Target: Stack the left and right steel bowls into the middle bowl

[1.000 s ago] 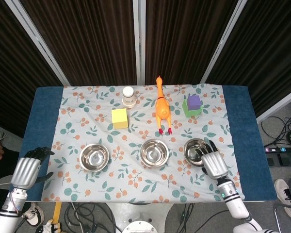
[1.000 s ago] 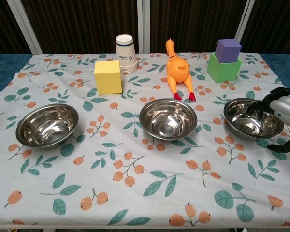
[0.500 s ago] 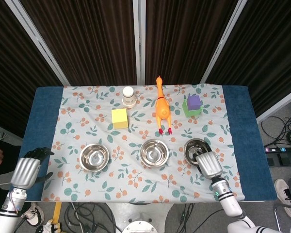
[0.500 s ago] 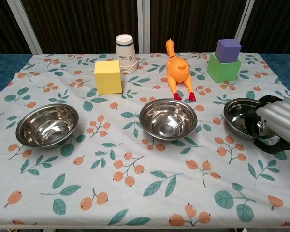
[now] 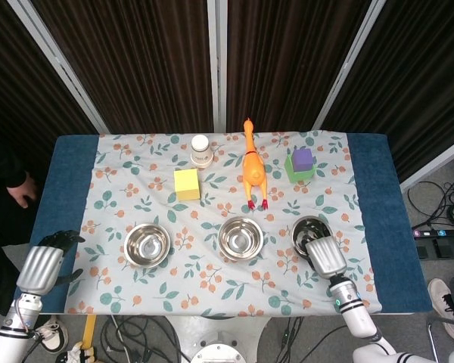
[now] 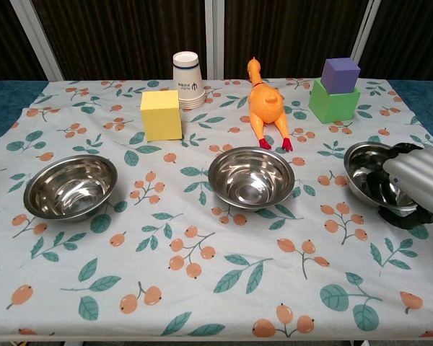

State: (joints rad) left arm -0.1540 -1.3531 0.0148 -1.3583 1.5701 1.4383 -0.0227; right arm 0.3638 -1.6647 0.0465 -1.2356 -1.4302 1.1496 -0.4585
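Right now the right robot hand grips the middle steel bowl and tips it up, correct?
Not the middle one: the right robot hand grips the rightmost steel bowl, which is tipped up. The chest view shows it; the middle bowl sits untouched.

I am looking down at a surface (image 5: 68, 174) with blue edges showing beside a leaf-and-berry patterned cloth (image 5: 212, 276). Dark curtains (image 5: 144, 60) are hanging behind it between pale poles (image 5: 217, 64). Cables (image 5: 450, 204) are trailing over the grey floor (image 5: 431, 234) at right.
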